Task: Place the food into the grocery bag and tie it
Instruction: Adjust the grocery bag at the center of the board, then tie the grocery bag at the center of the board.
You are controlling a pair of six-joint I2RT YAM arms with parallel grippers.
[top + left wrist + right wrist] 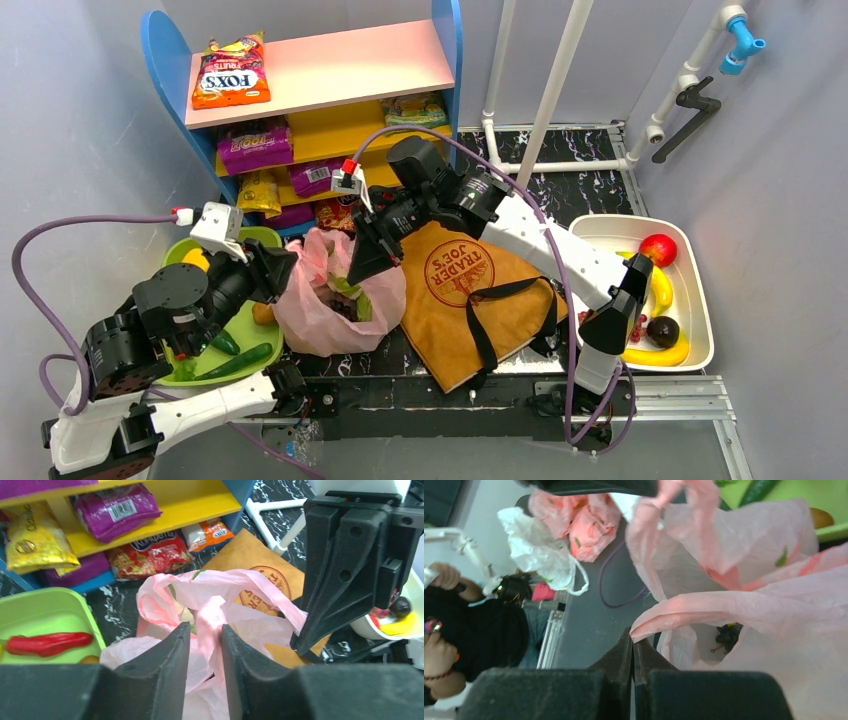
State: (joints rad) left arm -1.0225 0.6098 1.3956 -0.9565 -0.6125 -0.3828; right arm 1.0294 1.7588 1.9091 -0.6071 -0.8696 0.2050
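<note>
While the right gripper has its jaws pressed together on a fold of the thin, translucent pink plastic grocery bag, the left gripper stands with its jaws narrowly parted. A gathered strand of the same pink film runs up through the gap. The bag sits on the dark marbled tabletop between the two claws, its mouth drawn up and slack. It lies against the flat brown paper bag with black straps on its right and overlaps the edge of the lime-green plastic tray on its left. Through the opening, the right wrist view shows a dark bunch of grapes lying inside, and the overhead view shows something green in there too. More fruit lies in the white rectangular tub at the far right, well apart from the bag. Snack packets sit on the blue-sided shelf unit behind.
</note>
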